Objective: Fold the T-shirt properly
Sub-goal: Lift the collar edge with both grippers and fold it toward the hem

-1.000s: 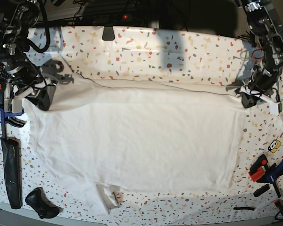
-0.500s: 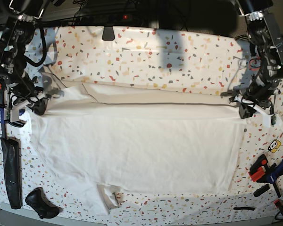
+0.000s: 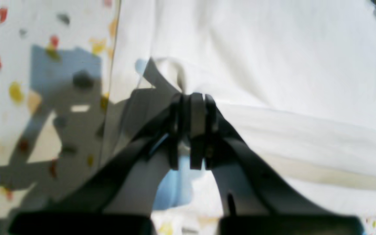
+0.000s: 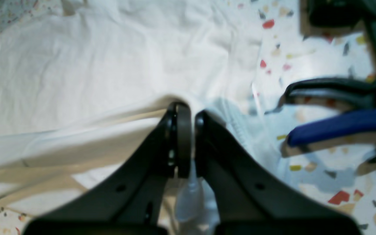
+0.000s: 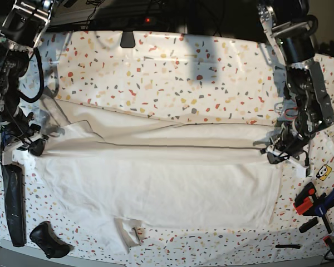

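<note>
The T-shirt [image 5: 156, 178] lies spread over the lower half of the base view on the speckled worktop [image 5: 172, 67], and its far edge is lifted and drawn toward the near side, so a long fold line runs across the middle of the frame from left to right. At the bottom of the frame, left of the centre, a sleeve lies flat. The left end effector [image 5: 275, 157], at the right of the base view, is closed tight on 1 corner of the lifted edge; in the left wrist view the cloth is pinched between its dark fingers [image 3: 197, 124]. The right end effector [image 5: 36, 146], at the left of the base view, grips the other corner in the same way. A blue clamp [image 5: 323, 206] lies at the lower right of the frame.
</note>
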